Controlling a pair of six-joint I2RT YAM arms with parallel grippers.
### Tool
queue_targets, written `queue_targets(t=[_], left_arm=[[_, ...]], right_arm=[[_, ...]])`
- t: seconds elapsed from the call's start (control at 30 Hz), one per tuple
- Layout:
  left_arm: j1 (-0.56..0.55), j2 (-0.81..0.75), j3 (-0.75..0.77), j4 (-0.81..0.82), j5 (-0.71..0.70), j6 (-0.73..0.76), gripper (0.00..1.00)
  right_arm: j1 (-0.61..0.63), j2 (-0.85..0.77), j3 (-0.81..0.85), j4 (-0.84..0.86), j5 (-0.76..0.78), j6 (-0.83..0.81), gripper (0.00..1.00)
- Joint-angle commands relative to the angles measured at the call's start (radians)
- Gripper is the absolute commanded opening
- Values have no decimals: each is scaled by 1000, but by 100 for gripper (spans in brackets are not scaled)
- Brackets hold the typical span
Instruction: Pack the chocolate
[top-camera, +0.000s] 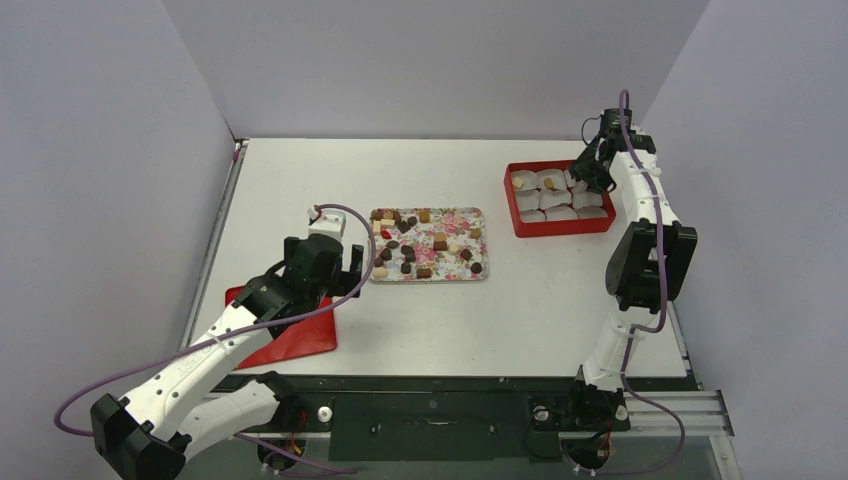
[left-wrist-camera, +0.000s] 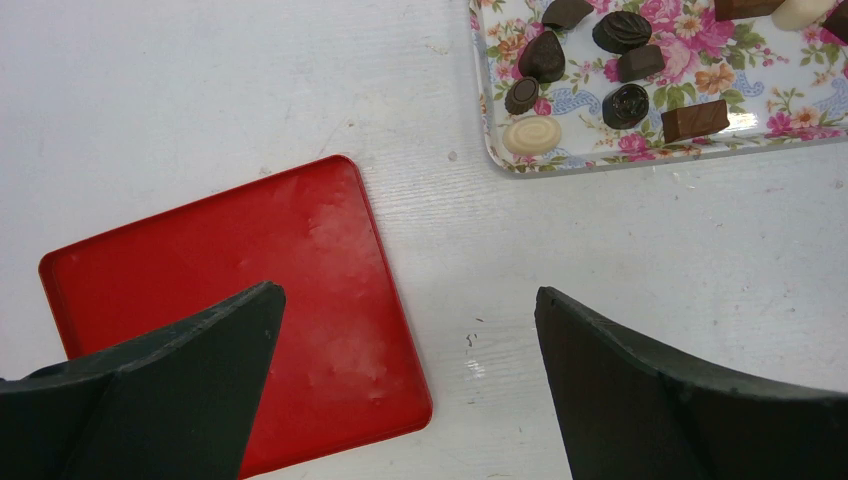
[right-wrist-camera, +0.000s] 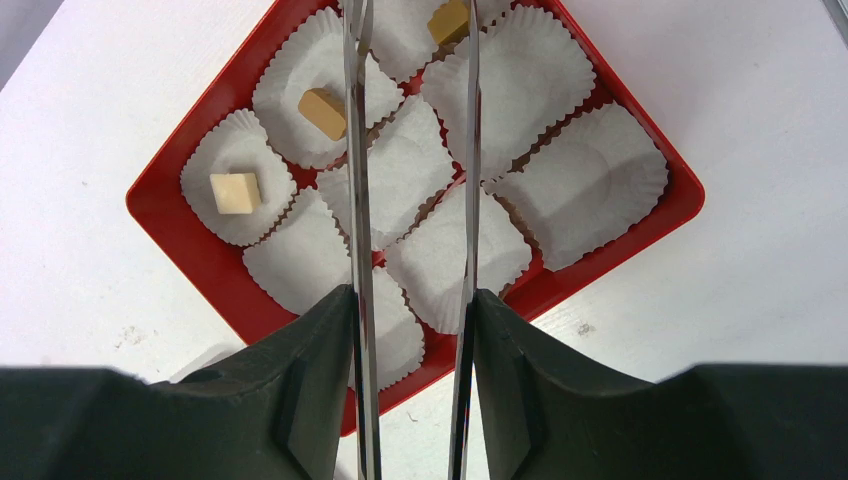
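Note:
Several dark, tan and cream chocolates (top-camera: 428, 243) lie on the flower-patterned tray (top-camera: 455, 222) at mid-table. They also show in the left wrist view (left-wrist-camera: 625, 103). The red box (right-wrist-camera: 180, 230) of white paper cups (right-wrist-camera: 555, 180) holds a cream cube (right-wrist-camera: 236, 192) and two tan pieces (right-wrist-camera: 322, 113). My left gripper (left-wrist-camera: 405, 292) is open and empty, over the table left of the tray. My right gripper (right-wrist-camera: 412, 295) holds metal tongs (right-wrist-camera: 358, 150). Their blades reach over the box, apart, with the tips out of view.
A flat red lid (left-wrist-camera: 250, 280) lies on the table under my left gripper, near the front left (top-camera: 295, 340). The red box (top-camera: 512, 205) stands at the back right, with grey walls close around the table.

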Motion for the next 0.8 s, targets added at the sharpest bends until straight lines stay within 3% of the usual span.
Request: queue_targets(t=[0.0, 0.77], left_arm=[[6, -2, 1, 16, -1, 8, 96], [5, -25, 1, 15, 3, 8, 97]], right_arm=[[16, -37, 37, 31, 2, 5, 40], [66, -375, -228, 49, -12, 12, 35]])
